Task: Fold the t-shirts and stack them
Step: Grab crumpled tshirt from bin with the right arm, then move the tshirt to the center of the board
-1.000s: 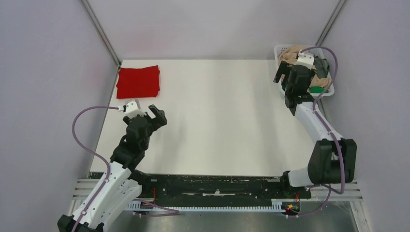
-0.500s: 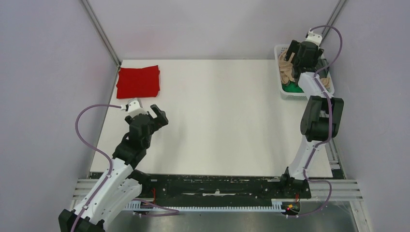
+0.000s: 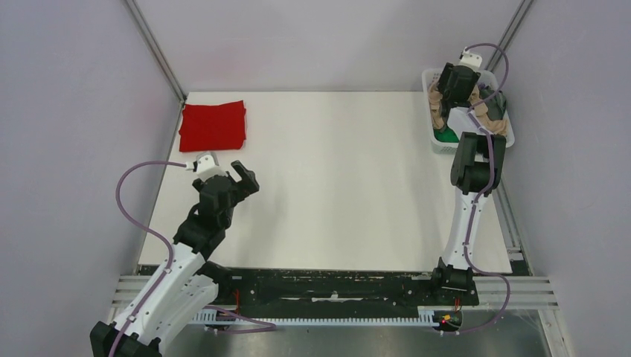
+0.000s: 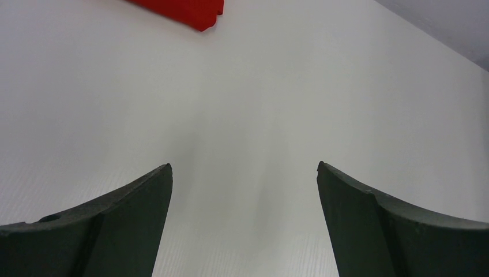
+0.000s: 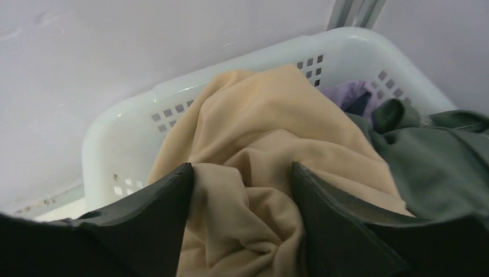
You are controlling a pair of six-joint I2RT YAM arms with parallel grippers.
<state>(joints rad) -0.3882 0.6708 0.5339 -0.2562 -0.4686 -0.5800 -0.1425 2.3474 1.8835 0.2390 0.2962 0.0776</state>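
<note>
A bright red t-shirt (image 3: 213, 125) lies folded at the table's far left corner; its edge shows at the top of the left wrist view (image 4: 184, 8). A beige t-shirt (image 5: 259, 133) lies crumpled in the white basket (image 5: 127, 115) at the far right. My right gripper (image 5: 242, 173) is down in the basket (image 3: 446, 147) with a bunched fold of the beige cloth pressed between its fingers. In the top view it (image 3: 446, 89) is above the basket. A dark grey-green shirt (image 5: 438, 156) lies beside the beige one. My left gripper (image 3: 249, 181) is open and empty over bare table (image 4: 244, 167).
The basket stands against the right wall and the corner post. A bit of green cloth (image 3: 446, 137) shows at its near end and a purple scrap (image 5: 352, 95) at its far end. The right arm stands tall along the table's right edge.
The right arm has come down and swung its gripper over to the basket's far-left part, then moved a little left. The left arm has barely moved.
</note>
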